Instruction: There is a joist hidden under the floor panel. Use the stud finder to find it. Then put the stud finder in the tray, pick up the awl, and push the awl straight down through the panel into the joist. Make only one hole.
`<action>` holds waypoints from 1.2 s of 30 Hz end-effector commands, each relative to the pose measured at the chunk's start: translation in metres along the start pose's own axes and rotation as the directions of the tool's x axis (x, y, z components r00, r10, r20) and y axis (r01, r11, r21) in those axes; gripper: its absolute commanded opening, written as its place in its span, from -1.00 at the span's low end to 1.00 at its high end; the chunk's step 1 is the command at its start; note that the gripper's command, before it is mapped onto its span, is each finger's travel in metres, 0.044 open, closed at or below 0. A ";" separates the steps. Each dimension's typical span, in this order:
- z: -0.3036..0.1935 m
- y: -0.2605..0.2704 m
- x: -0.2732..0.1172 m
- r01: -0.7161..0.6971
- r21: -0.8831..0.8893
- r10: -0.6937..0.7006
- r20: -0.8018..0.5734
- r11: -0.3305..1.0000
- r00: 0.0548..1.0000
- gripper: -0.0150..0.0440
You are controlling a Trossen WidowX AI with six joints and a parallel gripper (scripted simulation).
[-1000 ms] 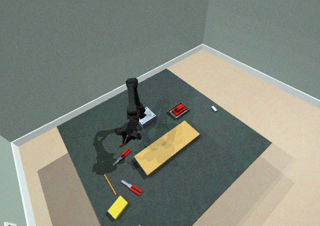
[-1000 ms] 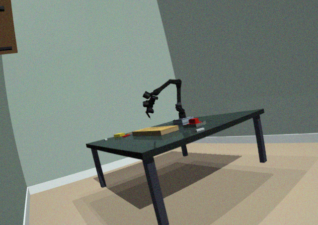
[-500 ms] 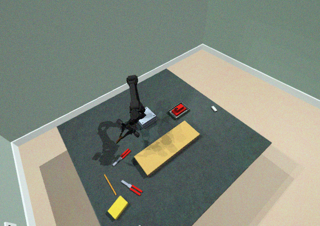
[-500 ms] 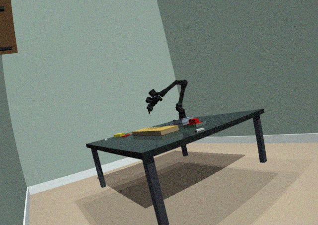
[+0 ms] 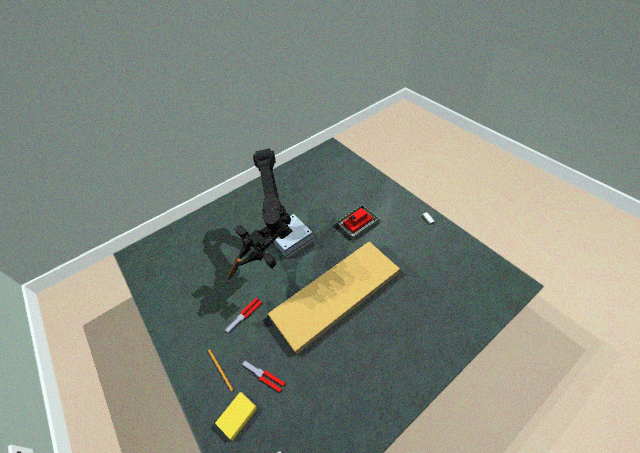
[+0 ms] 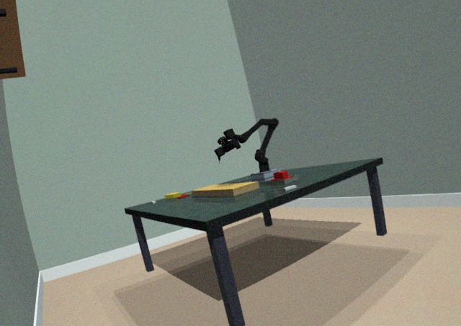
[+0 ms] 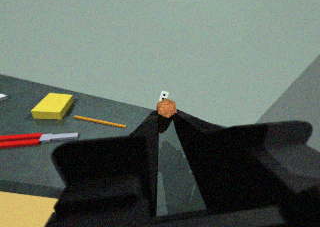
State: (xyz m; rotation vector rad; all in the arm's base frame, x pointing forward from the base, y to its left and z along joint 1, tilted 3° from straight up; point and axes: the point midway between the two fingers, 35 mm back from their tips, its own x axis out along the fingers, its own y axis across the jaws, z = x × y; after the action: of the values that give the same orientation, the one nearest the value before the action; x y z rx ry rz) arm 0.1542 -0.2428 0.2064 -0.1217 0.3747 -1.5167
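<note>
My gripper [image 5: 239, 261] [image 6: 218, 155] [image 7: 164, 114] is shut on the awl [image 5: 234, 269] [image 6: 219, 160] [image 7: 166, 108]. It holds the awl in the air, off to the side of the panel and well above the table. In the wrist view the rounded orange-brown end of the awl shows between the fingertips. The tan floor panel [image 5: 336, 301] [image 6: 214, 193] [image 7: 24, 210] lies flat on the table. The joist is hidden, and no hole can be made out in the panel. The red stud finder [image 5: 357, 219] [image 6: 281, 175] sits in the small dark tray [image 5: 353, 237] beside the robot's base.
Red-handled pliers [image 5: 242, 314] lie near the panel's end, and a second pair [image 5: 262, 378] [image 7: 30, 137] lies farther out. An orange stick [image 5: 220, 370] [image 7: 100, 121] and a yellow block [image 5: 235, 416] [image 6: 172, 195] [image 7: 52, 106] lie near the table's edge. A small white block [image 5: 428, 217] [image 6: 290, 187] lies beyond the tray.
</note>
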 end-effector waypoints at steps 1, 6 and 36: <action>0.006 0.021 -0.001 -0.103 -0.047 0.103 -0.010 0.994 0.995 -0.49; 0.010 0.064 -0.010 -0.316 -0.126 0.311 -0.056 0.941 0.949 -0.49; -0.007 0.203 -0.150 -0.978 -0.149 0.865 -0.461 0.143 0.197 -0.49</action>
State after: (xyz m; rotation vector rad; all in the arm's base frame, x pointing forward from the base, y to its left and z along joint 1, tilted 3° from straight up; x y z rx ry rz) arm 0.3409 -0.0866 0.1589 0.0081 0.8212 -0.1168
